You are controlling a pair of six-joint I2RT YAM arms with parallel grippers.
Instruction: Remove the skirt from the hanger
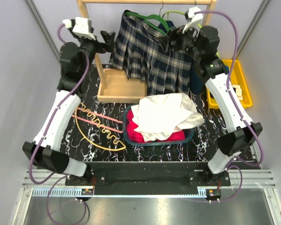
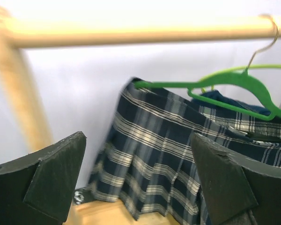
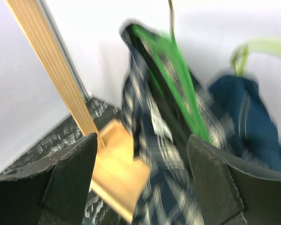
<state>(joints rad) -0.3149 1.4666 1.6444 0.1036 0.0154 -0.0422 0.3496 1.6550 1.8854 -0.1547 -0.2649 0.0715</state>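
At the frame's upper centre, left gripper (image 1: 107,40) and right gripper (image 1: 172,43) flank the skirt (image 1: 152,61), jaws wide, empty; tugging could unhook the hanger (image 2: 234,80).

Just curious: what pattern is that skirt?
The skirt is navy plaid with white lines; left wrist view shows it best.

High rear overview; close wrist views, both toward skirt (image 2: 145,154)
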